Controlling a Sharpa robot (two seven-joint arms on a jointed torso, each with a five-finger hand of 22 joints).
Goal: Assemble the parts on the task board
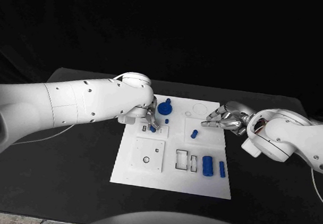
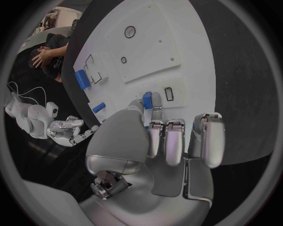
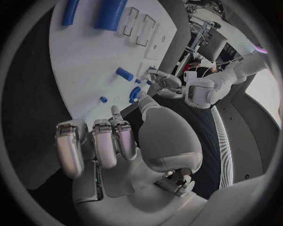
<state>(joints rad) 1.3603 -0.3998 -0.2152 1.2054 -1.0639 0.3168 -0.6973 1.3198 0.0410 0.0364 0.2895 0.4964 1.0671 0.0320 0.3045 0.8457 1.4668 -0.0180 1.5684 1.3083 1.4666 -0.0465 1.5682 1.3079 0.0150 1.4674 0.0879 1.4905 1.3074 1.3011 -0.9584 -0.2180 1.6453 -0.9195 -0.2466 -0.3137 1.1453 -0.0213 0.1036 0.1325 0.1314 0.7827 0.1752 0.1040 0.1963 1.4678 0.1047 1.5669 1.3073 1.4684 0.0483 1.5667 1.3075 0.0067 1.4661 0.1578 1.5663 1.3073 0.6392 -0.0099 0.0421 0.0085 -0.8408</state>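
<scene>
While the left hand [image 1: 150, 116] is pinching a small blue part [image 2: 148, 100] between thumb and fingertip, it is hanging over the far-left area of the task board [image 1: 140, 177], right by a small rectangular slot [image 2: 169, 93]. That part is sitting at the fingertips, seemingly upright, its lower end close to the board; whether it is touching I cannot tell. The right hand [image 1: 224, 118] is hovering at the board's far right edge, fingers loosely apart and holding nothing. Other blue parts are lying on the board: a short peg [image 1: 195, 133] mid-board, a thick cylinder [image 1: 208, 165] and a thinner bar [image 1: 222, 169] near the right edge, a knob-like piece [image 1: 166, 109] at the far side. For a clean insert, I'm judging the pinched part needs squaring to the slot before lowering, then pressing straight down without tilt. Right hand should be staying clear.
</scene>
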